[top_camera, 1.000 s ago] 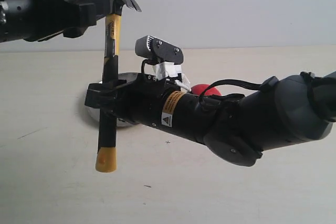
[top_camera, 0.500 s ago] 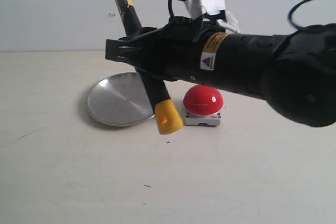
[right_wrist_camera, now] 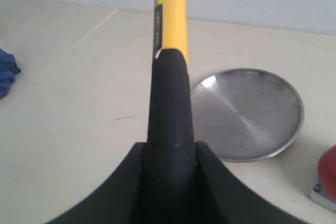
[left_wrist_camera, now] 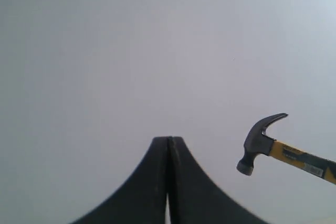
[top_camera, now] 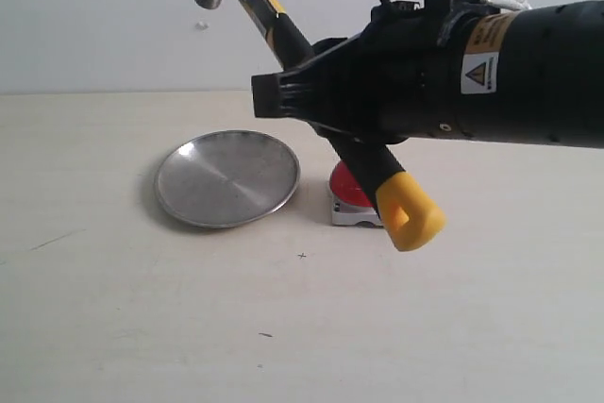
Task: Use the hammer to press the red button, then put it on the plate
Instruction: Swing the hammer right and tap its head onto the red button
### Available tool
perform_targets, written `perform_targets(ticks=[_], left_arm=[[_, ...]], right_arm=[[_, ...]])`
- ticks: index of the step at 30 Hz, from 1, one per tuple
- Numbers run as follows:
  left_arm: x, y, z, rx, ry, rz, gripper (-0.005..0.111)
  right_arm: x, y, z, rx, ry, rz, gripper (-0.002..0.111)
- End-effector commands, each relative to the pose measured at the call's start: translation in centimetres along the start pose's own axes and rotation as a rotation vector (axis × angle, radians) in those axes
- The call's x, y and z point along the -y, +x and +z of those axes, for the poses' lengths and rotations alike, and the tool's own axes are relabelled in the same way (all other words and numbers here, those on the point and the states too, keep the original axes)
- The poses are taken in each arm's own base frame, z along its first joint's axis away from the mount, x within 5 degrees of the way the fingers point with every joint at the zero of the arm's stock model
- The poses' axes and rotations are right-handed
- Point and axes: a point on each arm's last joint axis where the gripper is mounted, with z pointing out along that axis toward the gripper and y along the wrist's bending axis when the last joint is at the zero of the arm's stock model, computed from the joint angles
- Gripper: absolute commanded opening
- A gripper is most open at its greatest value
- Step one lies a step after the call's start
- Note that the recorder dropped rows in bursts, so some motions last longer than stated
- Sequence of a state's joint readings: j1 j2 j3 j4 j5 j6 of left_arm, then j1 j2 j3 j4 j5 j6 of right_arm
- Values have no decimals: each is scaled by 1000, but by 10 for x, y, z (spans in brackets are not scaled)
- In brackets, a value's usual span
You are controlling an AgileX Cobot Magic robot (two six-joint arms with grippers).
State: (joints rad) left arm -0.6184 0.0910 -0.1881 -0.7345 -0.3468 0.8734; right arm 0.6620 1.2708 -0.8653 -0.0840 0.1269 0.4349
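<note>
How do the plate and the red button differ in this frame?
The plate is a wide, shallow silver dish; the red button is a smaller glossy dome on a square grey-white base. In the exterior view the plate shows whole, while the red button is partly hidden behind the hammer handle held by the right gripper. Both rest on the table, side by side.
</note>
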Motion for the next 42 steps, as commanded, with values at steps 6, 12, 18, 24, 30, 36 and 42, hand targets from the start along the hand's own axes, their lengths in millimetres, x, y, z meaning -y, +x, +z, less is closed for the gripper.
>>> perform_targets(ticks=[6, 12, 18, 24, 30, 36, 42], left_arm=[[4, -1, -13, 5, 63, 177, 0], [7, -1, -13, -42, 56, 93, 0], [29, 27, -22, -318, 308, 129, 0], [30, 51, -26, -392, 318, 136, 0], [22, 70, -27, -361, 168, -19, 0], [19, 74, -26, -335, 107, -103, 0], [23, 77, -29, -387, 138, -177, 0]], right_arm=[[-4, -9, -6, 62, -24, -49, 0], [0, -2, -6, -14, 12, -95, 0], [0, -2, -5, -9, 10, -98, 0], [9, -8, -6, 25, 35, -49, 0], [46, -16, -9, 23, 171, 48, 0], [59, -10, -12, -68, 260, -14, 0], [72, 16, -1, -167, 322, -58, 0]])
